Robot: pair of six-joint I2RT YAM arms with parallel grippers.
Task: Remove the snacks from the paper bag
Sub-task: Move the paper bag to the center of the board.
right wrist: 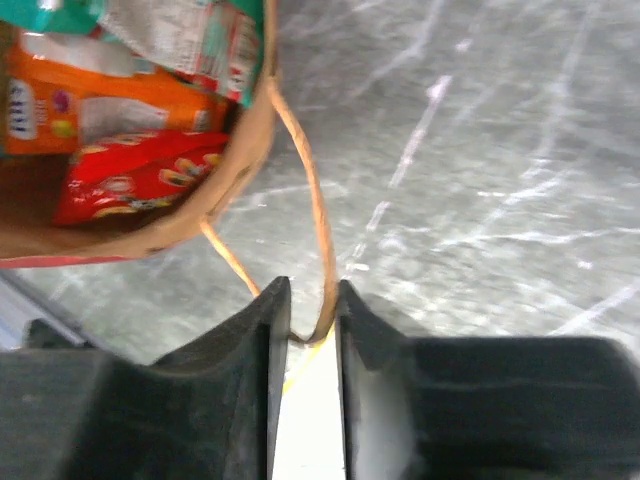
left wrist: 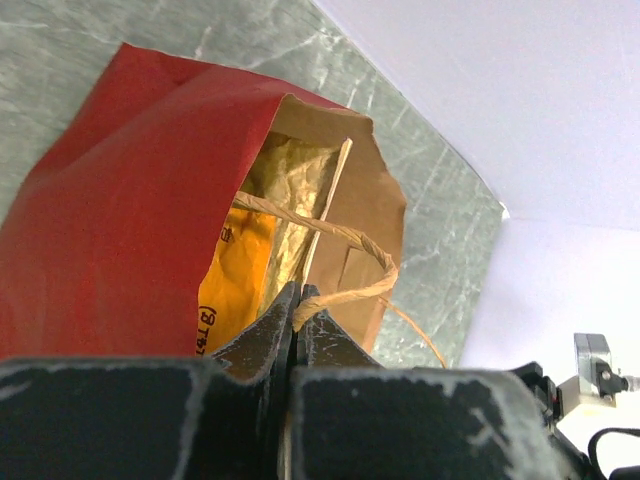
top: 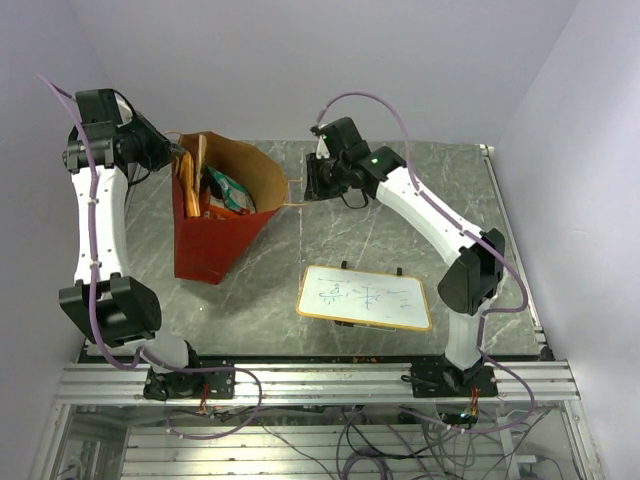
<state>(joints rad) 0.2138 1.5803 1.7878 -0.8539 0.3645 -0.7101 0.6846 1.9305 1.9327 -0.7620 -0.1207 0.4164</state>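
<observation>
The red paper bag (top: 210, 235) stands at the back left with its brown mouth held wide. Inside it are snacks (top: 218, 190): a red packet (right wrist: 140, 175), an orange one (right wrist: 100, 100) and a teal one (right wrist: 180, 40), and the left wrist view shows an orange-yellow packet (left wrist: 235, 290). My left gripper (left wrist: 298, 292) is at the bag's left rim (top: 172, 158), shut on one string handle (left wrist: 330, 232). My right gripper (right wrist: 310, 290) is right of the bag (top: 312, 185). Its jaws stand slightly apart, with the other handle's loop (right wrist: 312, 200) between them.
A tan-framed whiteboard (top: 365, 297) lies flat at the front centre-right of the grey marble table (top: 330, 240). The right arm's elbow (top: 470, 270) hangs over the right side. Walls close the back and both sides.
</observation>
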